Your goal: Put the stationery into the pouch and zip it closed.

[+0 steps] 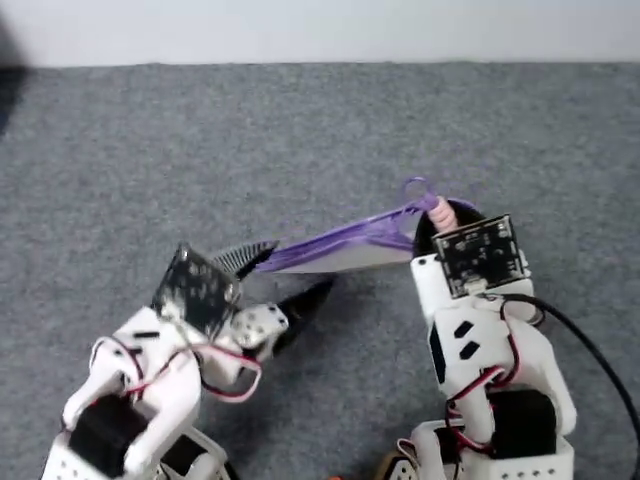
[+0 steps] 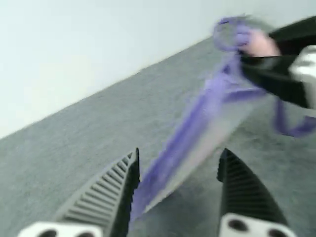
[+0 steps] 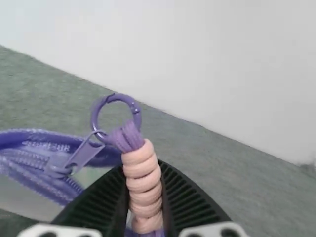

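A purple-edged clear pouch [image 1: 340, 248] stretches between the two arms, its zipper side [image 3: 34, 153] facing up. My right gripper [image 1: 436, 218] is shut on a pink coiled strap [image 3: 140, 182] at the pouch's right end. That strap carries a purple ring [image 3: 114, 116], and the zipper pull [image 3: 79, 155] lies beside it. My left gripper [image 1: 275, 278] is open at the pouch's left end. The pouch [image 2: 187, 143] runs between its two black fingers [image 2: 123, 187] without being clamped. The right gripper [image 2: 276, 64] holds the far end.
Grey carpet [image 1: 300, 130] covers the table, with a pale wall [image 1: 320, 30] along its far edge. The right arm's black cable [image 1: 590, 350] trails off to the right. Open carpet lies beyond the pouch.
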You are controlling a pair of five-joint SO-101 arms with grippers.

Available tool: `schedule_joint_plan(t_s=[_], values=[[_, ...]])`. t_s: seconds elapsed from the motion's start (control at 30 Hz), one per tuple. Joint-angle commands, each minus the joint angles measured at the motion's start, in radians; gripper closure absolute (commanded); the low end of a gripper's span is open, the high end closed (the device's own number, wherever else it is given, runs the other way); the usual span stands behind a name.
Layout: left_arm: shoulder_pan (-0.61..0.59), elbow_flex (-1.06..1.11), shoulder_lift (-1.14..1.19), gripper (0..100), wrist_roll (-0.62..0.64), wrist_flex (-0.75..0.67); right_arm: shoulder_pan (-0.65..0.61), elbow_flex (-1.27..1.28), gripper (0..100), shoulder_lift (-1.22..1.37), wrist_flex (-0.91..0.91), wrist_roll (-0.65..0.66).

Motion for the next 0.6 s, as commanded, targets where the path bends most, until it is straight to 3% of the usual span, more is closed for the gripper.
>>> schedule_joint_plan(t_s=[0.0,0.2,0.57], values=[[-0.037,-0.11,0.061,74,-0.014,-0.032,-0.05,-0.054,99.2,0.007,0.015,0.006],[0.031,-0.159,0.158,74,-0.068,-0.068,-0.14,-0.054,99.2,0.005,0.015,0.008],[0.055,-0.153,0.262,74,-0.12,-0.08,-0.15,-0.066,99.2,0.005,0.015,0.043]])
